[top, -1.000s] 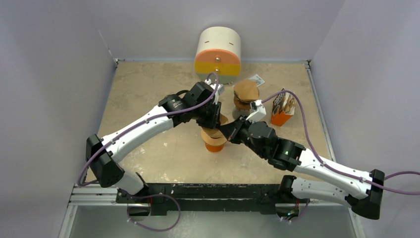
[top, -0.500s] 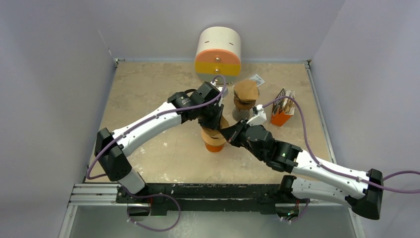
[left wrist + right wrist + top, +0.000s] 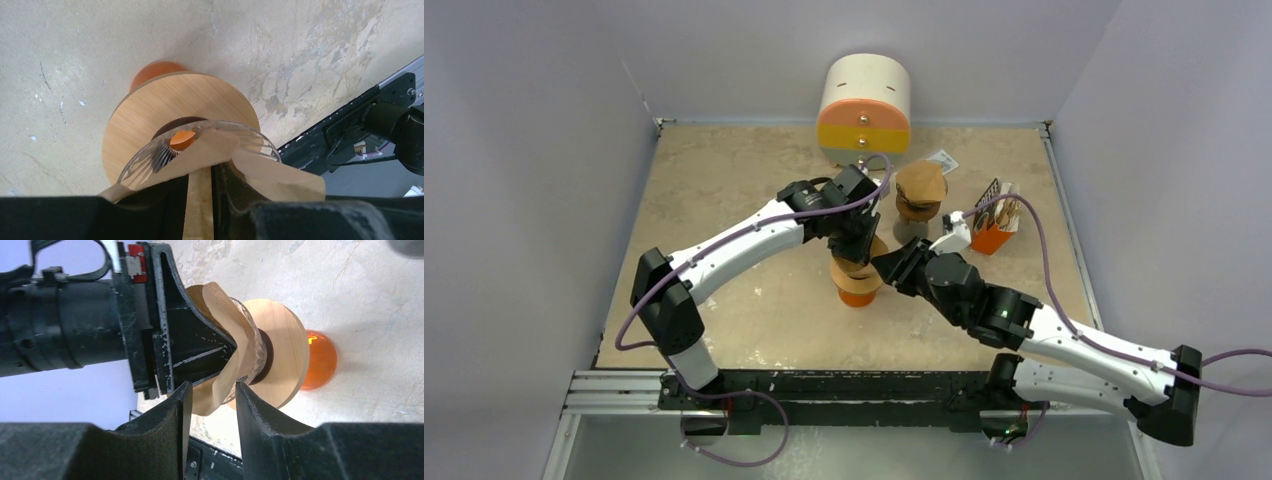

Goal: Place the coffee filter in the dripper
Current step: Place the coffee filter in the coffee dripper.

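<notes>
Left wrist: left gripper (image 3: 200,186) is parted inside the coffee filter (image 3: 270,175) in the dripper (image 3: 150,157); right gripper (image 3: 214,390), parted, straddles its edge.

Access to the dripper (image 3: 861,268) is obstructed on two sides. The left hand (image 3: 856,240) sits directly over it, fingers parted inside the coffee filter (image 3: 270,172). The right hand (image 3: 887,266) stands against its right flank, fingers parted around the filter's hanging edge. Just behind I note a second dripper stack (image 3: 920,196), with an orange box (image 3: 990,234) to the right of it. A round canister (image 3: 865,108) blocks the back edge. I see open passage over the tabletop (image 3: 714,185) on the left, and along the near strip in front of the dripper.
</notes>
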`<state>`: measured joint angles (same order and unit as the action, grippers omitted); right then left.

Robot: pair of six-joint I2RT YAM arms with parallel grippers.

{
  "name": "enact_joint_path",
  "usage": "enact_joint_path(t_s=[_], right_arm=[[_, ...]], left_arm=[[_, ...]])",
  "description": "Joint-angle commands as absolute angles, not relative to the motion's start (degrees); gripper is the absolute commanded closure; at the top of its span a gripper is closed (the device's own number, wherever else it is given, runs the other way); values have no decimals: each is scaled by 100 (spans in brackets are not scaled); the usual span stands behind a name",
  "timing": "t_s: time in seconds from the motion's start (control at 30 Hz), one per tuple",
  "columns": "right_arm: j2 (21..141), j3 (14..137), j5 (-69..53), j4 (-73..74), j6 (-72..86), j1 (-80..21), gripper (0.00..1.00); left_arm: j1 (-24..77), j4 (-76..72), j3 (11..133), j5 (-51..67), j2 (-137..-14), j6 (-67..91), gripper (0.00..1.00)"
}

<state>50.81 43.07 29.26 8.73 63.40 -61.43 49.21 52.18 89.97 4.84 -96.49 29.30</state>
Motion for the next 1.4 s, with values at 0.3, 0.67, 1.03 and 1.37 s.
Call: enact_joint_path(t_s=[0.3,0.67,1.03,1.37], right_arm=[[3890,4609,4029,1781,5917,-6126,60],[3674,4525,4205,1899,5816,-6126,60],[3626,4457,4165,1925,5892,-6124,60],[3627,4435,4103,1941,5956,-6126,60]], left_arm=[[4931,5564,9590,589,-9932,2690,64],[4974,5773,9667,789,-10096,2629,47],[4991,5993,9892,738,-10204,2586,69],[5077,6201,10149,775,-10401,2566,100]])
